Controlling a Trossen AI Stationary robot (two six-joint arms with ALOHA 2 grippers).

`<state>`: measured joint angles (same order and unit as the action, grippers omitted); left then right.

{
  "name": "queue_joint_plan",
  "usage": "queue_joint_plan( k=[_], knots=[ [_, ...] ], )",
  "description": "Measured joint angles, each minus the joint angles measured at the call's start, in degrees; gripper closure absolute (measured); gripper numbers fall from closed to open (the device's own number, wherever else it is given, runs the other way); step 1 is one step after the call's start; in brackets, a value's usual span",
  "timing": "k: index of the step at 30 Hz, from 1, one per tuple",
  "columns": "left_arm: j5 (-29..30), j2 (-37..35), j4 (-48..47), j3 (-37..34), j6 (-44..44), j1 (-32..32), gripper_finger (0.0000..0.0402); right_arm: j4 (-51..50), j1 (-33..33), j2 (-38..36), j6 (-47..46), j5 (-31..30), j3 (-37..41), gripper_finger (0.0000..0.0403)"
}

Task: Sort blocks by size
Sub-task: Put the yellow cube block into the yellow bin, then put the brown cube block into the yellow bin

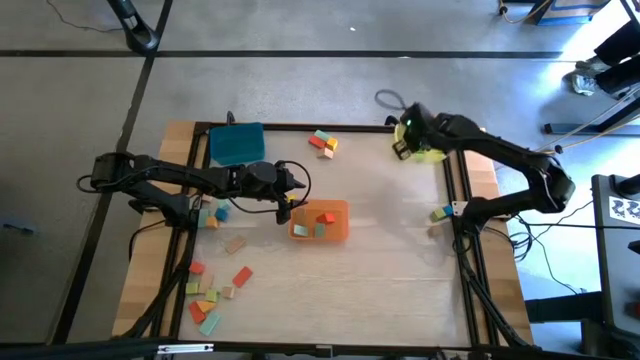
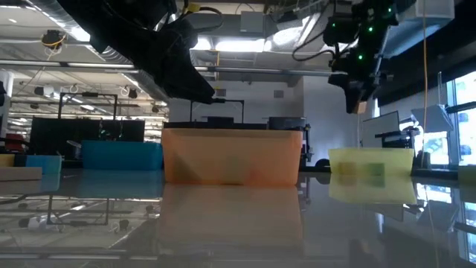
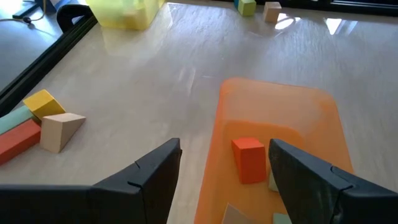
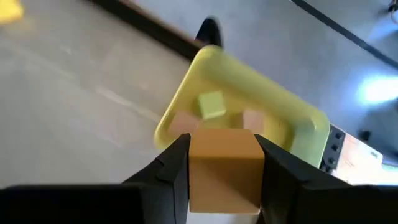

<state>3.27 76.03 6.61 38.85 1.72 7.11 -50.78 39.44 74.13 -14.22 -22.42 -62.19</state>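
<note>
Right hand (image 4: 221, 171) hovers over the yellow tray (image 4: 273, 109) at the table's (image 1: 390, 270) two o'clock corner — clamped on a tan block (image 4: 222, 167), three small blocks already inside. Left hand (image 3: 221, 180), fingers spread and empty, hangs at the orange tray's (image 3: 280, 109) nine o'clock rim; red block (image 3: 249, 160) inside. Open tabletop lies between the trays. Loose blocks (image 1: 215, 290) crowd seven o'clock.

tan block (image 4: 222, 169) (between fingers), others scattered
</note>
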Motion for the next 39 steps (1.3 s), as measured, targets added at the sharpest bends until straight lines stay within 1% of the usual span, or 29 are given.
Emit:
queue_joint_plan(
  k=[3,5,10,13,16,19,22,25,29,32,35,39],
  knots=[
    [0.00,0.00,0.01,0.00,0.02,0.00,0.0170,4.07,5.17,1.11,1.16,4.59,0.00,0.0267],
    [0.00,0.00,0.02,0.00,0.02,0.00,0.0170,5.80,7.96,2.41,1.12,6.56,0.00,0.0266],
    [0.00,0.00,0.04,0.00,0.89,0.00,0.0170,7.00,11.72,7.35,1.27,7.08,0.04,0.0261],
    [0.00,0.00,0.02,0.00,0.96,0.00,0.0170,8.25,12.49,9.93,3.29,7.43,0.04,0.0258],
    [0.00,0.00,0.04,0.00,1.34,0.00,0.0170,8.87,12.37,11.84,4.42,5.78,0.04,0.0249],
    [0.00,0.00,0.03,0.00,2.22,0.00,0.0170,8.84,12.37,12.99,4.44,5.51,0.04,0.0227],
    [0.00,0.00,0.03,0.00,2.45,0.00,0.0170,7.56,12.35,13.14,4.64,5.49,0.04,0.0191],
    [0.00,0.00,0.02,0.00,2.34,0.00,0.0170,3.35,12.35,13.16,5.70,5.45,-0.83,0.0157],
    [0.00,0.00,0.04,0.00,2.09,0.00,0.0170,-1.99,11.29,12.54,5.44,4.92,-2.13,0.0128],
    [0.00,0.00,0.02,0.00,1.89,0.00,0.0170,-7.12,9.17,11.11,4.12,5.10,-3.45,0.0119],
    [0.00,0.00,-0.62,-0.02,1.92,-0.29,0.0170,-12.59,5.68,9.41,1.26,5.60,-3.87,0.0117],
    [0.00,0.00,-0.90,-0.02,1.04,-0.52,0.0170,-20.33,-0.64,7.52,-2.04,6.46,-3.87,0.0117]
  ],
)
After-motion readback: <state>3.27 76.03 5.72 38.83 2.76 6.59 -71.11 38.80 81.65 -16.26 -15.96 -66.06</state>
